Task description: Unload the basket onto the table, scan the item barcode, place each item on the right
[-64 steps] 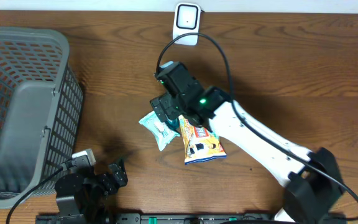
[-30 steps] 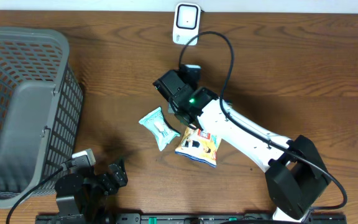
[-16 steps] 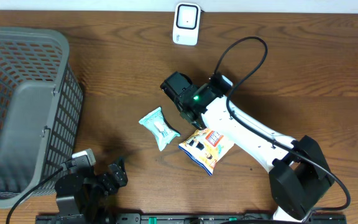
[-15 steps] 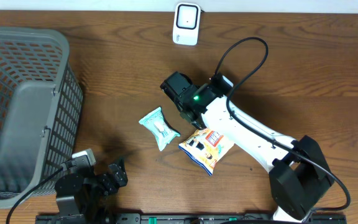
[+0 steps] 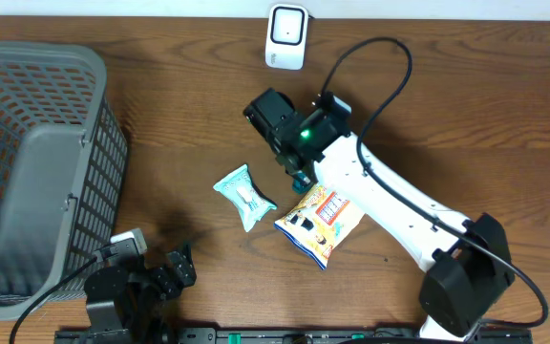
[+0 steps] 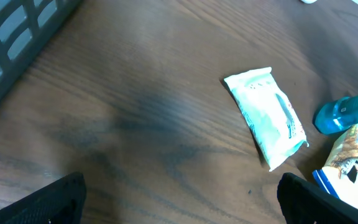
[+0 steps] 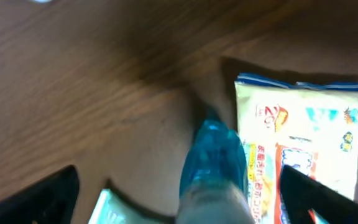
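Right wrist: right hand spread wide over blue bottle.

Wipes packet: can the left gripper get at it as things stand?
Probably yes. The wipes packet lies flat on the bare table ahead of the open left gripper, with nothing between them; the blue bottle and snack bag crowd only its right side.

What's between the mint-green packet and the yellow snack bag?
A small blue bottle lies between the mint-green packet and yellow snack bag, seen in the left wrist view.
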`<state>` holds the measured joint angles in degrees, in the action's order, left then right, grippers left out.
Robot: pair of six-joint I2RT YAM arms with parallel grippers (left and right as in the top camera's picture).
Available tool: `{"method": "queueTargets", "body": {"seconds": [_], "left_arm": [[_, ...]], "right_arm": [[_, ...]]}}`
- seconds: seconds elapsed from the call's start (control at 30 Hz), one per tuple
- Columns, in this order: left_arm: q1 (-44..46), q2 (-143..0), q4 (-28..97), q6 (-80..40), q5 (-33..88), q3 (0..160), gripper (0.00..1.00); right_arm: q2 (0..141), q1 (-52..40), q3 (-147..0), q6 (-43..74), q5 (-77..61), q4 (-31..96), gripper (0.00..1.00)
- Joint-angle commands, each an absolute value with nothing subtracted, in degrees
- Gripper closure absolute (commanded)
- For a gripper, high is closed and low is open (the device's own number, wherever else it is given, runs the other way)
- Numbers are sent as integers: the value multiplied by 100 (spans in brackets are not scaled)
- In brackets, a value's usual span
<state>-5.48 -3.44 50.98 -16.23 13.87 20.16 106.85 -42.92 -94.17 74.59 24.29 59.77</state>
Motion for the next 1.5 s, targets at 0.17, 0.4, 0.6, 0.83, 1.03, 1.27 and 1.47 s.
{"method": "queueTargets", "body": {"seconds": [0.17,0.4,0.6,0.83,1.03,1.27,1.47], "left_arm": [[-572,-333,5098,-1551,1455,2021,2],[-572,-333,5098,-1551,1455,2021,2],[-572,-333,5098,-1551,1455,2021,2],[-572,-333,5098,-1551,1455,2021,2],[-572,-333,5098,-1551,1455,2021,2],[-572,-333,5098,-1551,1455,2021,2],[-572,-333,5098,-1551,1455,2021,2]], "right_arm": [[10530,-4187,-10755,2180,1234,6818,1],[10521,-3833,-10779,-958,266,7577,1],[10462,-3291,-10779,-2099,-412,7924,7],[10418,-2383,-10768,-4049,-1767,7985,2],[10420,-1673,-10619,-5472,-2853,7773,1],[10420,-1125,-10615,-7094,-4014,7778,1],[10549,-1098,-10593,-7743,-4132,7795,1]]}}
